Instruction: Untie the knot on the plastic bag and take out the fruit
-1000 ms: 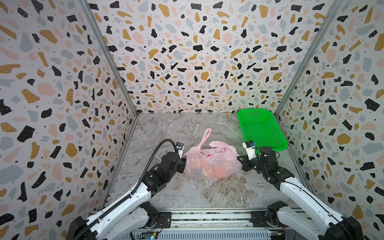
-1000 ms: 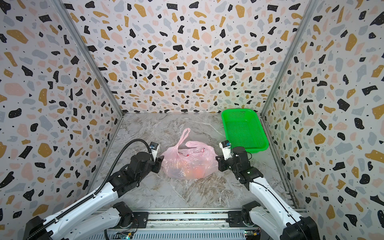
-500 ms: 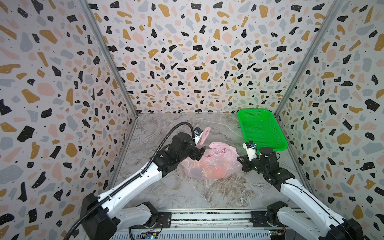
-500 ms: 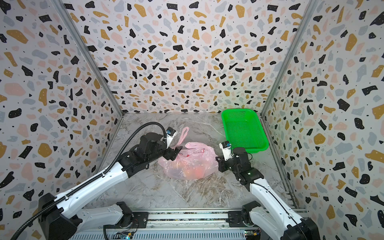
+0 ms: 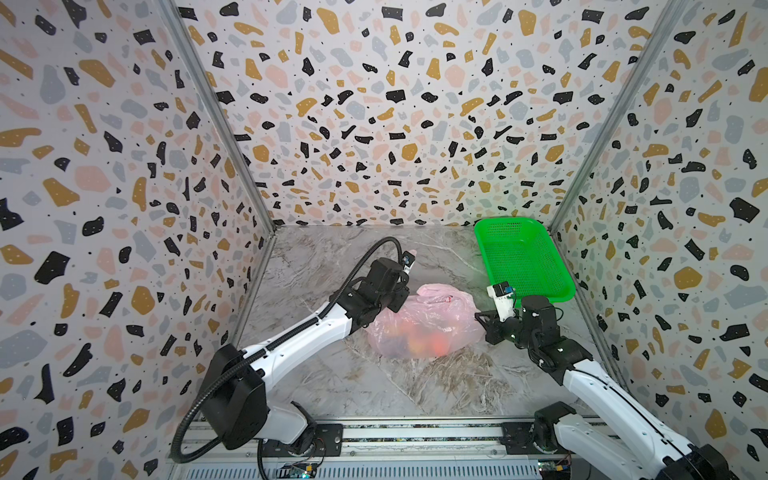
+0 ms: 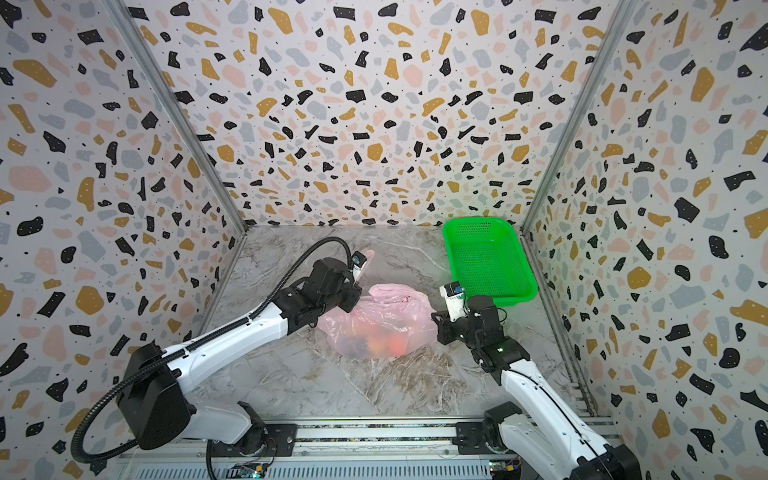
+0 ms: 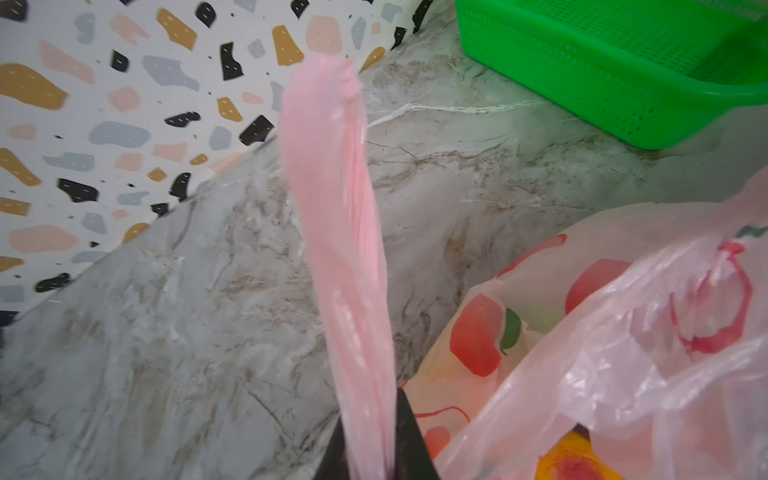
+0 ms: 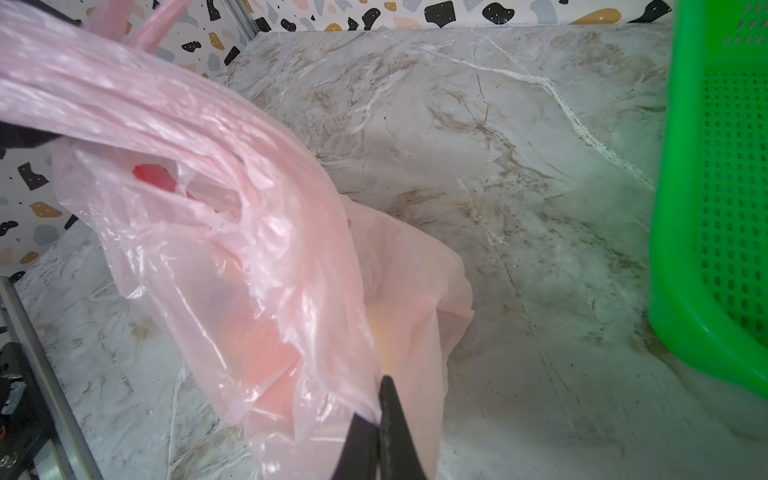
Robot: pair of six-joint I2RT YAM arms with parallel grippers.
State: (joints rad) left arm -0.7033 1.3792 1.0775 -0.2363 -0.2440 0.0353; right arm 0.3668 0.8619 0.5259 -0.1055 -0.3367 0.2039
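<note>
The pale pink plastic bag (image 5: 432, 316) (image 6: 386, 316) lies mid-table in both top views. Fruit (image 5: 428, 341) (image 6: 384, 341) shows through it as orange and dark blurs, and a yellow-red peach (image 7: 569, 461) peeks out in the left wrist view. My left gripper (image 7: 368, 415) (image 5: 400, 298) is shut on a long twisted pink handle (image 7: 332, 208) at the bag's top left, whose loop end sticks up past the wrist. My right gripper (image 8: 376, 411) (image 5: 482, 326) is shut on a fold of the bag (image 8: 249, 249) at its right side. The knot is already undone.
A bright green mesh basket (image 5: 519, 257) (image 6: 486, 257) (image 7: 623, 62) (image 8: 715, 208) stands at the back right, just behind my right wrist. Patterned walls close in the marble table on three sides, and a metal rail runs along the front.
My left arm rose from the bag's left side, reached over its top, opened wide, then shut on the upright handle. The bag was tugged slightly right. My right gripper kept its hold.
</note>
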